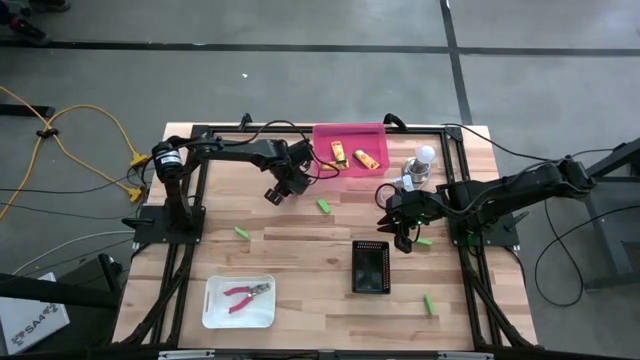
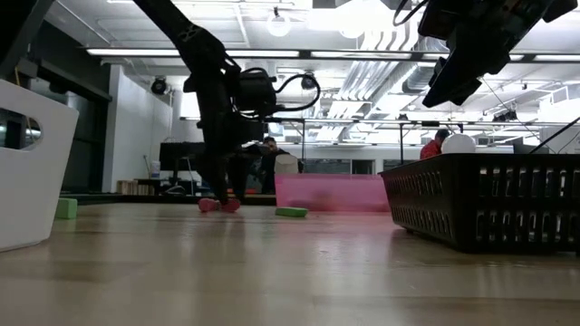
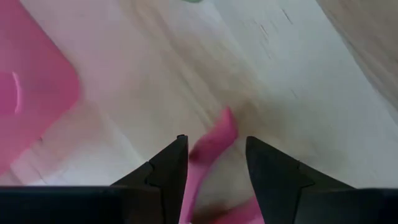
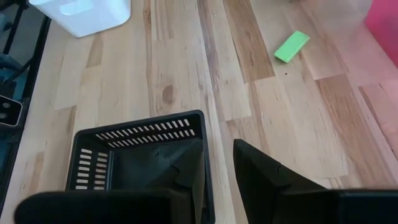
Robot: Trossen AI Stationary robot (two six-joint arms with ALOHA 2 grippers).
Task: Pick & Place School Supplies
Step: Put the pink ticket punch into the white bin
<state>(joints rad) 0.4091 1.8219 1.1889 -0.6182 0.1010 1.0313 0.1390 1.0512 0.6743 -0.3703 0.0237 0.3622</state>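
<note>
Straddling left gripper (image 3: 214,148): its dark fingers stand apart, down at the butcher-block wooden table (image 1: 300,250) just beside the pink tray; a glossy pink plier-like tool handle (image 3: 219,127) lies between them on the wood.
Right gripper (image 4: 219,152): raised by the black basket's far edge, fingers narrowly apart, nothing between them.
Pink plastic tray (image 1: 350,131): rounded corners; holds two yellow-orange oblong pieces (image 1: 340,152).
White plastic tray (image 1: 215,315): holds a second pair of pink-handled pliers (image 1: 245,293).
Black slotted plastic basket (image 1: 371,267): rectangular, mid-table.
Bright green blocks (image 1: 324,205): four, scattered flat on the wood.
Writing: dark letters on a white box (image 1: 25,320) off the table, too small to read.
</note>
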